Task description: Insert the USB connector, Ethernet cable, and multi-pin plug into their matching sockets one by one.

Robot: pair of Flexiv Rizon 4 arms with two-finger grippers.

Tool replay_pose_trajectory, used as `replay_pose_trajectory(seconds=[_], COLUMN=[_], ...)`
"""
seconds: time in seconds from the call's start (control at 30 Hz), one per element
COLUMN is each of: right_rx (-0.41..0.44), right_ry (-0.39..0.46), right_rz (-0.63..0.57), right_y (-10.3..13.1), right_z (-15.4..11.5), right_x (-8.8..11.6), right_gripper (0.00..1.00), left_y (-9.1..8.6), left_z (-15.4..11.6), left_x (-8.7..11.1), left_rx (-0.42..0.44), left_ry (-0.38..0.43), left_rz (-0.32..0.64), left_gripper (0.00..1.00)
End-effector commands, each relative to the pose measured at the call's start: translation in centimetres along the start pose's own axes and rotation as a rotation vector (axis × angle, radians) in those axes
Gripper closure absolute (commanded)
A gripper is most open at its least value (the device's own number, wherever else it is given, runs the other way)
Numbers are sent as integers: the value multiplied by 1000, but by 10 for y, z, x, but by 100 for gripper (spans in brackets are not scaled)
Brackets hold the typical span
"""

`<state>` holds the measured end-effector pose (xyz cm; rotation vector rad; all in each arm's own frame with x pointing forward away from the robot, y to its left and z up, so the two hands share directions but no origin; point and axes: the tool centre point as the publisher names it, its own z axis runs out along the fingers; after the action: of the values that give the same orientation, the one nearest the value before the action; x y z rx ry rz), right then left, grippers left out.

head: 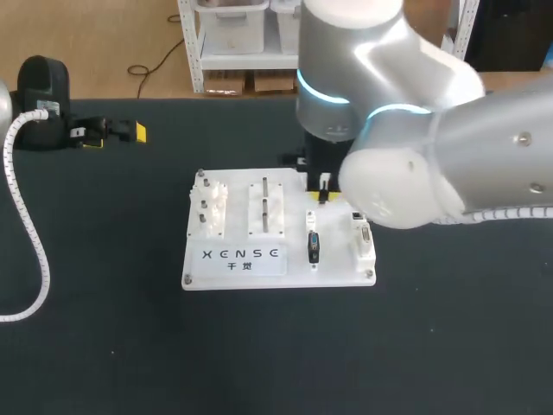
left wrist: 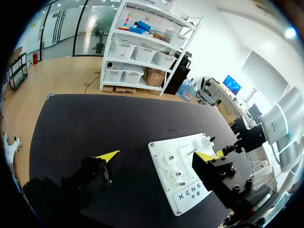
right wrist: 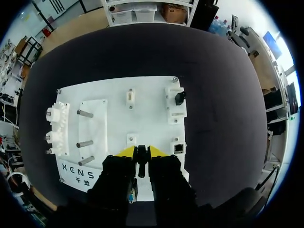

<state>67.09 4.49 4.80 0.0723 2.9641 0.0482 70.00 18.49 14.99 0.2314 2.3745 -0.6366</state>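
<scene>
Pegs [right wrist: 84,143] beside right end effector [right wrist: 141,152]

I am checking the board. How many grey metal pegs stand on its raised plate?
3. They stand in a row on the raised plate: farthest peg, middle peg, nearest peg beside the right claw. None seems hidden.

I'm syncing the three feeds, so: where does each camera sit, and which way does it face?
Head: above and behind, looking down on the board; right arm hangs over it, left gripper lies apart.
Left wrist: beside the board, looking across it toward the right arm; left gripper shows, open.
Right wrist: above the board, looking straight down; right gripper shut on a dark plug.
All three share the board.
</scene>
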Motion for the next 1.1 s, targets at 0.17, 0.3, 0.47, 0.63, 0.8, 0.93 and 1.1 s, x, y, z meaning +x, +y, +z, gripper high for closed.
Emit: replay_pose_trajectory(seconds=[0.17,0.3,0.47,0.63,0.8,0.93,1.1], right_rx=[8,23,33,49,59,62,60], right_ry=[-24,-20,-14,-6,1,5,5], right_rz=[29,42,50,52,53,53,54], right_y=[-34,-44,-52,-56,-57,-57,-57], right_z=[0,2,4,11,17,20,21], right_x=[5,6,7,9,10,10,8], right_gripper=[100,100,100,100,100,100,100], left_y=[0,0,0,0,0,0,0], left_z=[0,0,0,0,0,0,0], left_x=[0,0,0,0,0,0,0], left_rx=[0,0,0,0,0,0,0], left_ry=[0,0,0,0,0,0,0], left_rz=[0,0,0,0,0,0,0], left_gripper=[0,0,0,0,0,0,0])
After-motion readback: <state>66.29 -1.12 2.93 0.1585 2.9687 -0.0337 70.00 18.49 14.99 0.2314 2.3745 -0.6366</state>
